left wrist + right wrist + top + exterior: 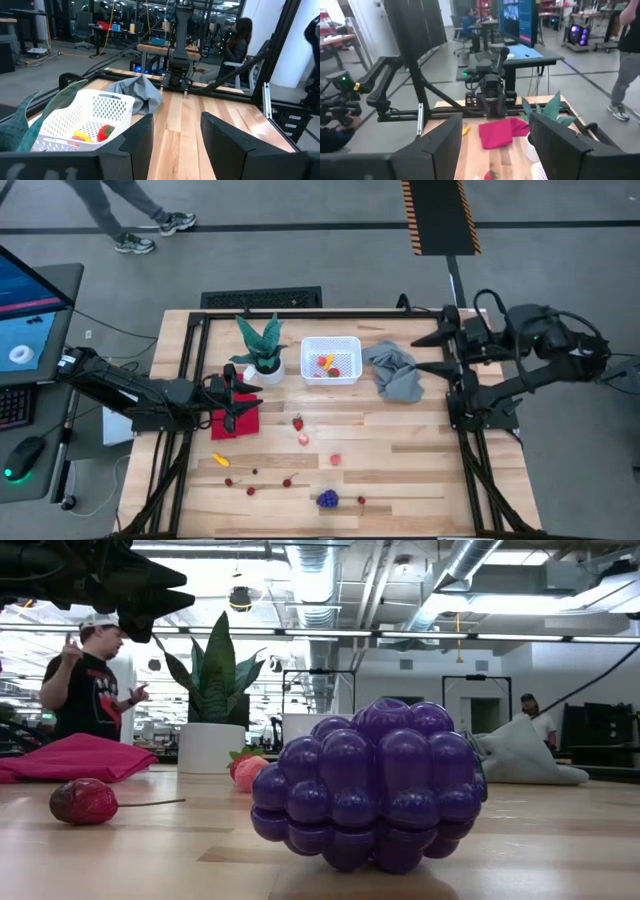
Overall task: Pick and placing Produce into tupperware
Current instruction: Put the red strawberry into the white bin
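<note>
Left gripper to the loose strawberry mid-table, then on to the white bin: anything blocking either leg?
Nothing visible blocks either leg. The left gripper, fingers open and empty, hangs over the red cloth; bare table lies between it and the strawberry. From there to the tupperware the table is bare too. The potted plant stands beside the bin, off that line.

It was probably a robotics lab: exposed ceiling ducts (470, 565), computer monitors (520, 20) on desks, and other framed worktops (165, 50) stood beyond.
</note>
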